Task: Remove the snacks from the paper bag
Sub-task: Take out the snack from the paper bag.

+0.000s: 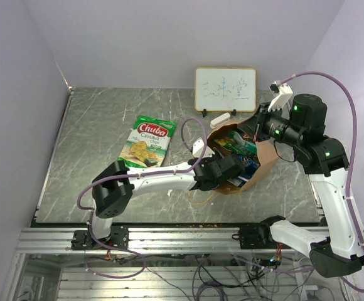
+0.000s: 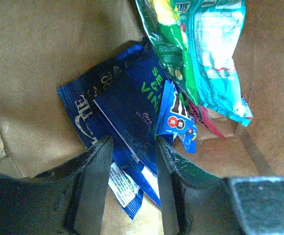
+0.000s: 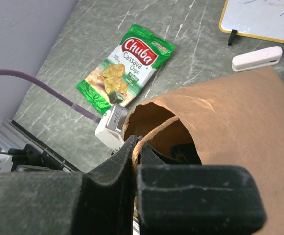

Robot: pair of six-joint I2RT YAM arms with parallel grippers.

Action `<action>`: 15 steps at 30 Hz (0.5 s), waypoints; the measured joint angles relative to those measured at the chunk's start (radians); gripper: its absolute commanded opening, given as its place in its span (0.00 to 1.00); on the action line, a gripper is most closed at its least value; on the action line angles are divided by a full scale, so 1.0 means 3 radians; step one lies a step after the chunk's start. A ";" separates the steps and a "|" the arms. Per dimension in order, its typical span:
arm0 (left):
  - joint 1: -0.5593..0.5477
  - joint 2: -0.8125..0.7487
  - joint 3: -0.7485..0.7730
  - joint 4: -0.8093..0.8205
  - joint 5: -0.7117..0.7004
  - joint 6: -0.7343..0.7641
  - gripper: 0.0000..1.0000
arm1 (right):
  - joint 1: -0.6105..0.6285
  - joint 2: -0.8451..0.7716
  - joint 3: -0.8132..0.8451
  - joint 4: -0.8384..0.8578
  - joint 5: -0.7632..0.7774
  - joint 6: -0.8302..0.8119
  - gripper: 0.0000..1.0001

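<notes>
The snacks (image 2: pixel 215 49) are mostly lying inside the paper bag (image 1: pixel 260 160), though the green Chuba bag (image 1: pixel 147 141) is already sitting out on the bench (image 1: pixel 88 125). The left claw (image 2: pixel 132 143) is hovering, jaws apart, over a dark blue packet (image 2: pixel 127 107). The right claw (image 3: pixel 136 144) is pinching the bag's handle (image 3: pixel 154 129). The packets are looking light, crinkly and slippery, so a flat sealed edge seems the best hold.

The grey marbled table (image 1: pixel 94 125) bears a green chip bag (image 1: pixel 147 141) left, a paper bag (image 1: pixel 267 160) right, and a whiteboard (image 1: pixel 225 89) and white eraser (image 1: pixel 220 118) far.
</notes>
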 measured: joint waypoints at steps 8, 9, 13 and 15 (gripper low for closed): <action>0.0055 0.0027 -0.0001 0.0031 0.0013 -0.0038 0.45 | 0.0001 0.0000 0.0000 -0.0001 0.0000 0.0000 0.00; 0.0065 0.0048 -0.0001 0.0060 0.0019 -0.0038 0.45 | 0.0001 0.0000 0.0000 -0.0001 0.0000 0.0000 0.00; 0.0089 0.0160 -0.0001 0.0097 0.0051 -0.0039 0.46 | 0.0001 0.0000 0.0001 -0.0003 0.0001 -0.0004 0.00; 0.0097 0.0216 -0.0001 0.0100 0.0064 -0.0046 0.47 | 0.0001 0.0000 0.0001 -0.0004 0.0001 -0.0013 0.00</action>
